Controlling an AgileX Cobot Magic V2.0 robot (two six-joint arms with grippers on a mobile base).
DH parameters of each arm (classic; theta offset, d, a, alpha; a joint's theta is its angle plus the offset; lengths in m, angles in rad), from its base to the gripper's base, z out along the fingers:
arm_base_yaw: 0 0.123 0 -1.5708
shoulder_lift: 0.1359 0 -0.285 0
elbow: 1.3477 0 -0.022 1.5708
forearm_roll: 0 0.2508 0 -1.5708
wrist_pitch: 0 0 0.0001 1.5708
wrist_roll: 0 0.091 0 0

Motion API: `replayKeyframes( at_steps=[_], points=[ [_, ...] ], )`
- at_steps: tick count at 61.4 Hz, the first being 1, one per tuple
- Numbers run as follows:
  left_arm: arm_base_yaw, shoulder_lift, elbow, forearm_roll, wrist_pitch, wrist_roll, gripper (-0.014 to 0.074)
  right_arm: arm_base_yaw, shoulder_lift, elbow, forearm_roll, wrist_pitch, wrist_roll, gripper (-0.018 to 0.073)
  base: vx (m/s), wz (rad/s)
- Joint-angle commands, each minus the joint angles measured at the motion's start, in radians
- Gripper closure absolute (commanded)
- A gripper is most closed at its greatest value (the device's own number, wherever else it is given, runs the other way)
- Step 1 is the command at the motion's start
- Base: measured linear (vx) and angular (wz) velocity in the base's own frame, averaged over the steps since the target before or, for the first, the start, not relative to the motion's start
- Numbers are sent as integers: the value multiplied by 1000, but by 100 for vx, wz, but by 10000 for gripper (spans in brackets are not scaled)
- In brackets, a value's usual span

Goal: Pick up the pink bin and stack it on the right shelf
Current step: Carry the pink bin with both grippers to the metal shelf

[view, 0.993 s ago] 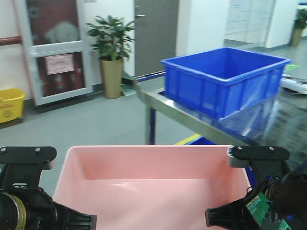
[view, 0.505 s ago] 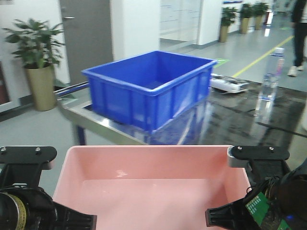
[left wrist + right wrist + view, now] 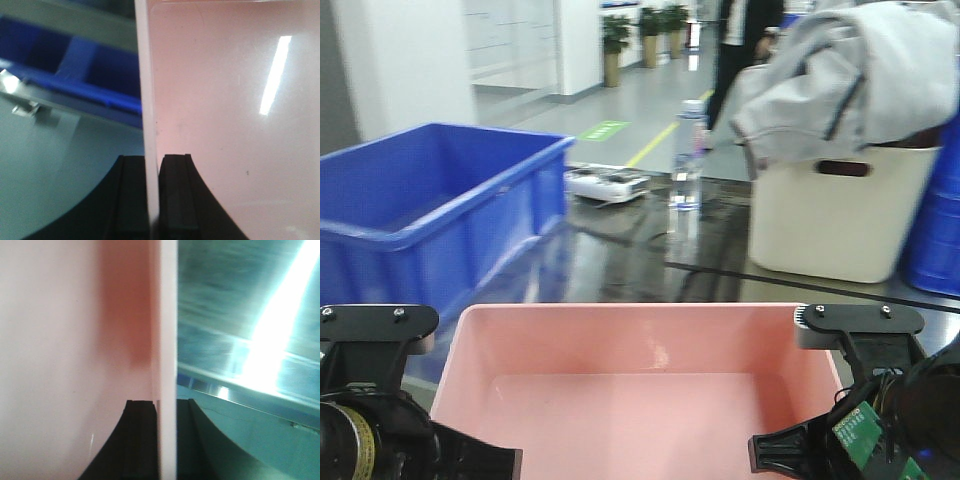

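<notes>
The pink bin fills the bottom of the front view, held level between my two arms, its inside empty. My left gripper is shut on the bin's left wall, one finger inside and one outside. On the opposite side, my right gripper is shut on the right wall in the same way. Straight ahead, beyond the bin's far rim, lies the right shelf with its dark glossy top and a black tape line. The bin's underside is hidden.
A big blue crate stands on the shelf at left. A cream bin with a grey jacket draped over it stands at back right, next to another blue crate. A water bottle stands mid-back. A person is far behind.
The view has swung right: the blue crate slid from centre-right to the left edge, and the cream bin with the jacket came into sight. Both grippers still hold the pink bin.
</notes>
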Motion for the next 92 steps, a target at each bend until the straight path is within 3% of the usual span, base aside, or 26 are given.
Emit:
replayKeyframes(
  at_steps=[1, 43, 92],
  points=[
    [-10, -29, -29, 37, -58, -7, 523, 1, -28, -30, -46, -45, -8, 485, 18, -69],
    [-10, -29, -29, 37, -58, -7, 523, 1, -28, -30, -46, -45, -8, 485, 15, -53],
    [-10, -29, -29, 37, -58, -7, 523, 1, -28, -30, -48, -45, -8, 485, 10, 3]
  ],
)
